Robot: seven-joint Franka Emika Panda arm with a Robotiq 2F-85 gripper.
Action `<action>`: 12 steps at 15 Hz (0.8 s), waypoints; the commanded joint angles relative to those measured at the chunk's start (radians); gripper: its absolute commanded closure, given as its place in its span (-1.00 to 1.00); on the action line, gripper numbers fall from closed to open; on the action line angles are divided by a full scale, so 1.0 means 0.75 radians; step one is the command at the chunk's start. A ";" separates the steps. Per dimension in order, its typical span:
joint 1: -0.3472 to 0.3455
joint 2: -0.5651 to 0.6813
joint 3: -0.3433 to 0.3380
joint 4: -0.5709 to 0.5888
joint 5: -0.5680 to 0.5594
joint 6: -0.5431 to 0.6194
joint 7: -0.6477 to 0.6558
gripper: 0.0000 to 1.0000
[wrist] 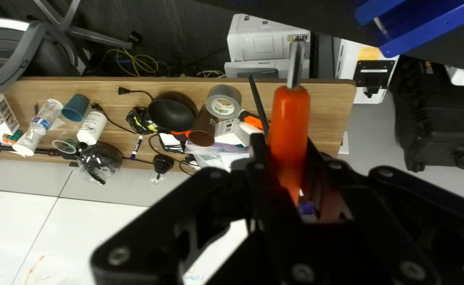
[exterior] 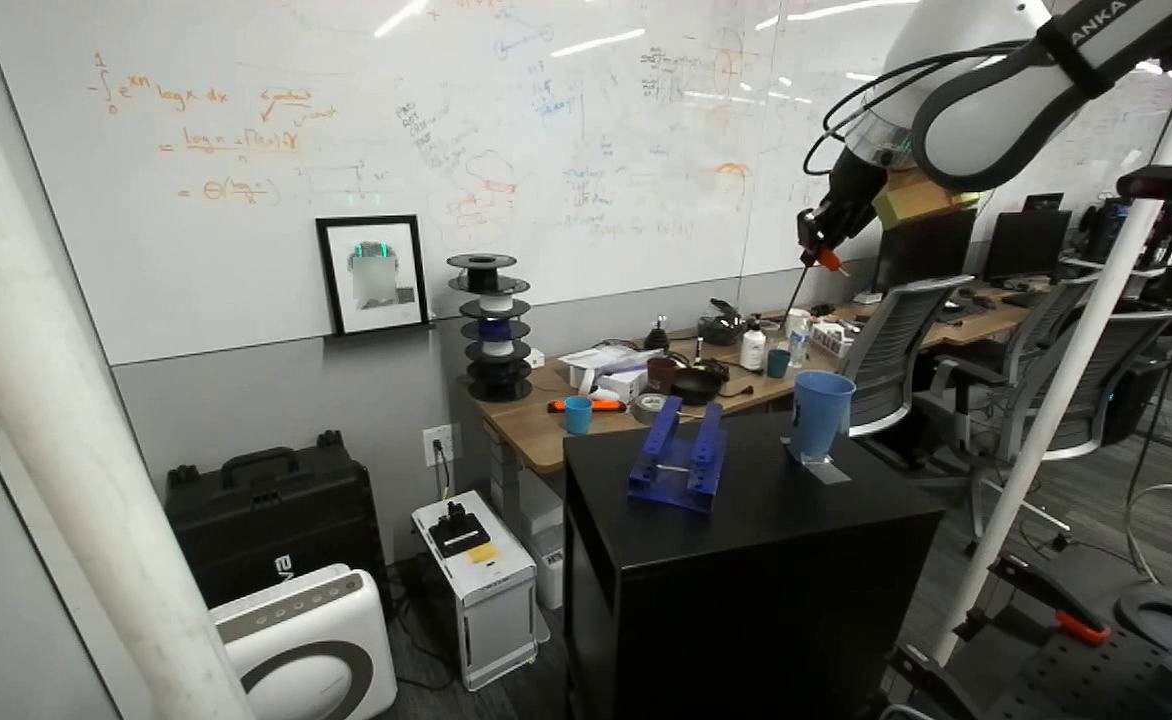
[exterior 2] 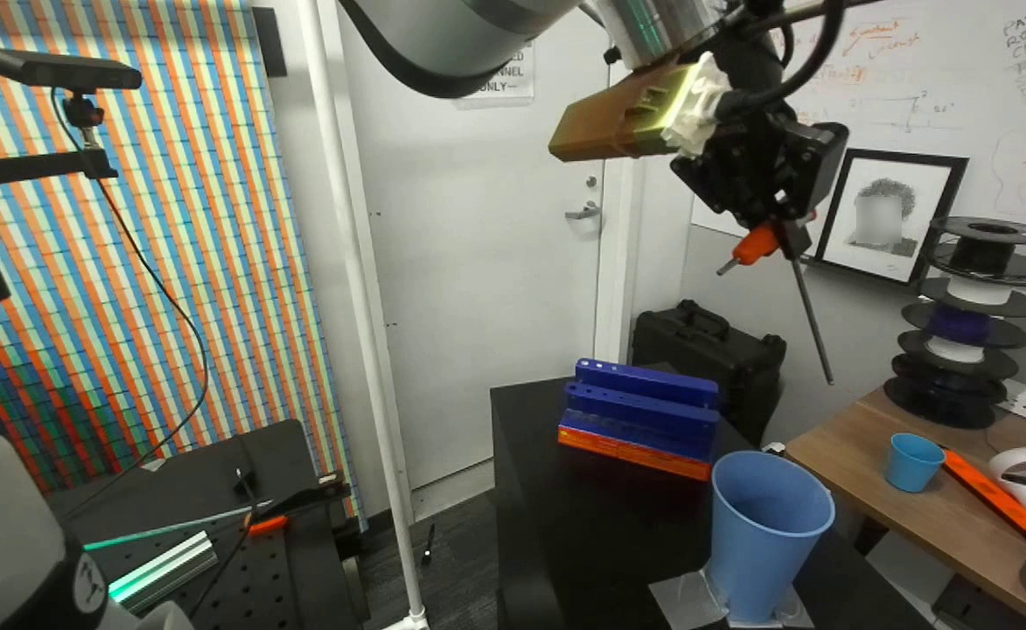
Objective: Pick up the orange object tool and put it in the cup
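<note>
My gripper [exterior: 814, 240] is shut on the orange tool [exterior 2: 756, 243], held in the air. In the wrist view the tool's orange handle [wrist: 290, 122] sits between the fingers, with a short metal tip sticking out. A long thin dark rod [exterior 2: 812, 315] slants down from the grip and seems to be part of the tool. The cup [exterior: 822, 415], a tall light-blue tumbler, stands upright with tape round its base. In both exterior views the gripper and tool appear above the cup [exterior 2: 771, 542], clearly apart from it. The cup is out of the wrist view.
The cup stands on a black cabinet [exterior: 776, 510]. A dark blue slotted bracket [exterior: 681, 455] sits beside it. A wooden table [exterior: 521, 430] behind holds a small blue cup [exterior: 578, 414], tape and clutter. A white pole [exterior: 1046, 420] stands near the cabinet.
</note>
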 commanded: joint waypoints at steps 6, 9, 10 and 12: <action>0.003 -0.079 0.121 -0.112 0.262 -0.115 0.042 0.74; -0.027 -0.108 0.131 -0.135 0.226 -0.137 0.109 0.75; -0.034 -0.125 0.128 -0.145 0.228 -0.141 0.118 0.75; -0.058 -0.151 0.130 -0.160 0.219 -0.139 0.144 0.75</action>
